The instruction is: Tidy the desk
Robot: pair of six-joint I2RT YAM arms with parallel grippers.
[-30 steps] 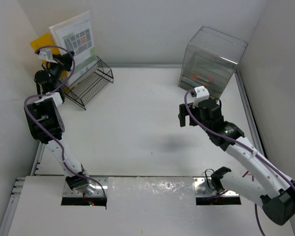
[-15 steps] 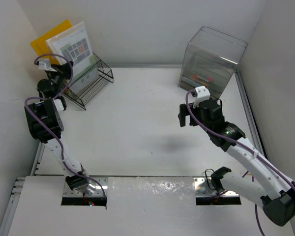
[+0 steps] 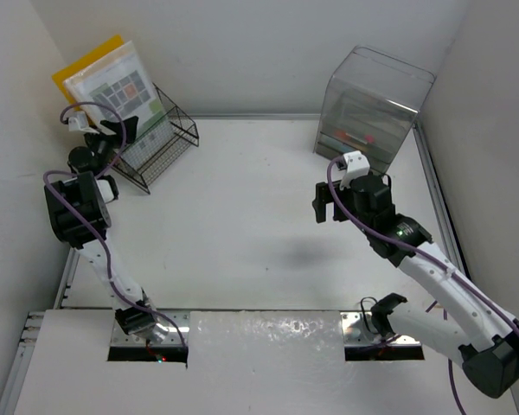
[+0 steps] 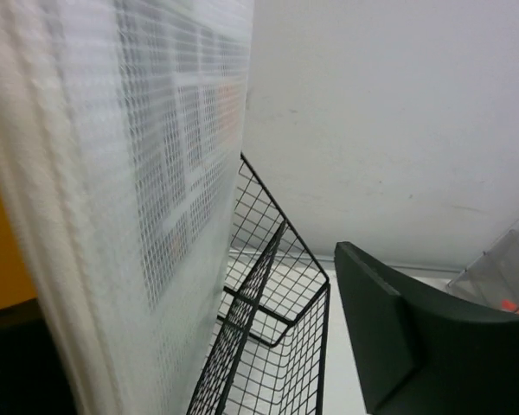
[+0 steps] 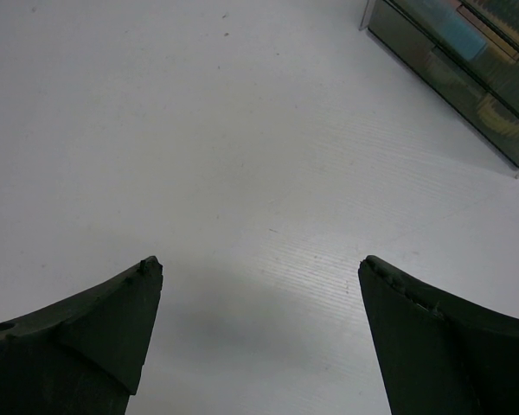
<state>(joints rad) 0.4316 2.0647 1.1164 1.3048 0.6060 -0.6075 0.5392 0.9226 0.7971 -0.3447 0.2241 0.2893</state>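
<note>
The desk is a wide white tabletop. At its back left corner a black wire rack holds a white mesh document pouch and a yellow folder, both leaning on the wall. My left gripper stands open at the pouch's lower edge. In the left wrist view the pouch fills the left side, the rack lies below, and the right finger stands well apart from the pouch. My right gripper hangs open over bare desk, holding nothing.
A clear plastic drawer box with small coloured items stands at the back right, and its corner shows in the right wrist view. Silver rails edge the desk, and walls close in on three sides.
My left gripper has opened and let go of the white pouch. Pouch and yellow folder have tipped back to the left against the wall. The right arm has not moved.
</note>
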